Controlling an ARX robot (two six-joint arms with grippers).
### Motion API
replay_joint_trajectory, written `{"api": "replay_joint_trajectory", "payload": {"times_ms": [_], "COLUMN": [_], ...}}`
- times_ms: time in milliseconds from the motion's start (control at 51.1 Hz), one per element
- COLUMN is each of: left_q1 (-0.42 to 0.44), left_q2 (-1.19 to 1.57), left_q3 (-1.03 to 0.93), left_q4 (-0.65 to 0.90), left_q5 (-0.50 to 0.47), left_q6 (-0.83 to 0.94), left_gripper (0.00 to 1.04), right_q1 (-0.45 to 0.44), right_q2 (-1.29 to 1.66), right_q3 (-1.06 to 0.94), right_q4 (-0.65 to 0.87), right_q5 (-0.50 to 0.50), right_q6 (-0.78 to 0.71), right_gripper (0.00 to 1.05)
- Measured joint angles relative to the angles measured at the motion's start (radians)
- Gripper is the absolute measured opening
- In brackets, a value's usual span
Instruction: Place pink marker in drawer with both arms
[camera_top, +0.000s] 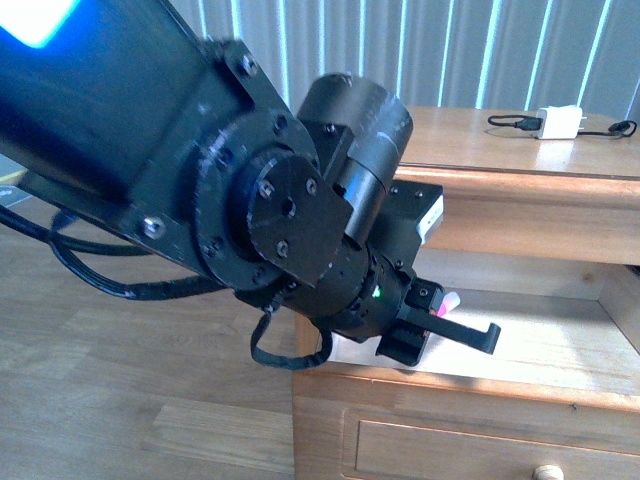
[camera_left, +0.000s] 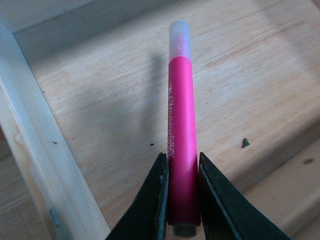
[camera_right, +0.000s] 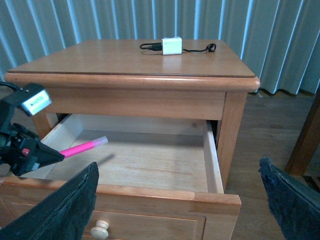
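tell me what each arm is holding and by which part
The left pincer grips the pink marker near its dark tail end, opposite the pale cap, above the open drawer. The right pincer holds nothing.

A white charger (camera_right: 171, 46) with a black cable (camera_right: 199, 49) lies on a wooden nightstand top (camera_right: 100, 61). Blue-grey curtains (camera_right: 60, 22) hang behind it, above a wood floor (camera_right: 267, 117).

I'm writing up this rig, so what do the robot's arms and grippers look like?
The left arm is bulky and black, with round bolted joints, a loose black cable, a white label and a green light. The left fingers are smooth, tapered, black; the right fingers look rough-textured.
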Motion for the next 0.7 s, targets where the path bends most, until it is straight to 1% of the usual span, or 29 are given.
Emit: {"api": "replay_joint_trajectory", "payload": {"times_ms": [254, 293, 352, 528, 606, 645, 704], "left_q1": [-0.021, -0.026, -0.031, -0.042, -0.042, -0.042, -0.043], "left_q2": [0.103, 0.109, 0.113, 0.105, 0.084, 0.061, 0.031], "left_q3": [0.086, 0.090, 0.093, 0.090, 0.077, 0.063, 0.046], "left_q4": [0.005, 0.004, 0.004, 0.019, 0.034, 0.044, 0.056], "left_q5": [-0.066, -0.068, -0.070, -0.087, -0.095, -0.095, -0.103], "left_q6": [-0.029, -0.032, -0.033, -0.036, -0.036, -0.035, -0.035], "left_gripper": [0.15, 0.19, 0.28, 0.51, 0.62, 0.69, 0.76], "right_q1": [0.000, 0.000, 0.000, 0.000, 0.000, 0.000, 0.000], "right_q2": [0.000, 0.000, 0.000, 0.000, 0.000, 0.000, 0.000], "right_q3": [0.000, 0.000, 0.000, 0.000, 0.000, 0.000, 0.000], "right_q4": [0.000, 0.000, 0.000, 0.000, 0.000, 0.000, 0.000], "right_q5": [0.000, 0.000, 0.000, 0.000, 0.000, 0.000, 0.000], "right_q6": [0.000, 0.000, 0.000, 0.000, 0.000, 0.000, 0.000], "right_gripper": [0.96, 0.96, 0.96, 0.96, 0.96, 0.96, 0.96]}}
